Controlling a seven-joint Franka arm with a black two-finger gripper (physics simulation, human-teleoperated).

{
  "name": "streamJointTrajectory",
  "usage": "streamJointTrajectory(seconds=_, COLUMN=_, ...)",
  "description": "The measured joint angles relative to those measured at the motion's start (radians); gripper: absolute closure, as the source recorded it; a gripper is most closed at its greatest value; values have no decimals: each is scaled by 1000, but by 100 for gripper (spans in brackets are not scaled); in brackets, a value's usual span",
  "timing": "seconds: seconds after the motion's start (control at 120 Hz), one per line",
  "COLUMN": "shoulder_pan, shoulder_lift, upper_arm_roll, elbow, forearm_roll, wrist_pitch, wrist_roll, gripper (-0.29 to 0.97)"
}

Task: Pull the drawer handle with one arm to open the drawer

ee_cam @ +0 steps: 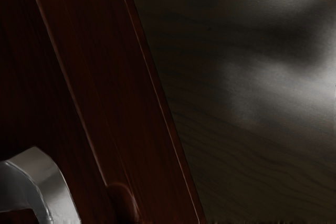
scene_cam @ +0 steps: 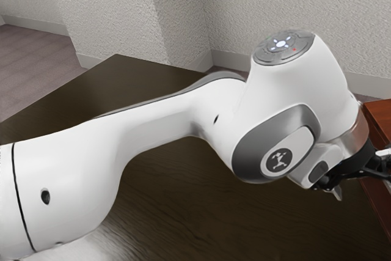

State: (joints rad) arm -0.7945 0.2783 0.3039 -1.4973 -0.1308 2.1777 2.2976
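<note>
The drawer [ee_cam: 105,103] is of dark red polished wood, stiff and probably rather heavy. It stands on the dark wooden table [scene_cam: 201,212] at the exterior view's right, close to the gripper [scene_cam: 369,172]. Its handle [ee_cam: 34,184] is a curved band of smooth silver metal, rigid but maybe slippery, so I judge the best hold is across its middle. I cannot tell whether the gripper is spread or pressed together.

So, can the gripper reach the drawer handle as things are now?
Probably yes: the gripper is beside the cabinet, and the silver handle lies just under it, with nothing between them.
</note>
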Motion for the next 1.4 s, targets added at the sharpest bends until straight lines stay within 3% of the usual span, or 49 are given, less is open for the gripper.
streamJointTrajectory(seconds=0.483, shoulder_pan=16, shoulder_lift=39, upper_arm_roll=-3, elbow=1, forearm_roll=-7, wrist_pitch=40, wrist_roll=-34, gripper=0)
streamJointTrajectory(seconds=0.783, shoulder_pan=9, shoulder_lift=4, upper_arm_roll=1, elbow=-50, forearm_roll=1, wrist_pitch=49, wrist_roll=-44, gripper=0)
streamJointTrajectory(seconds=1.4, shoulder_pan=-4, shoulder_lift=-189, upper_arm_roll=43, elbow=-297, forearm_roll=38, wrist_pitch=53, wrist_roll=-49, gripper=1)
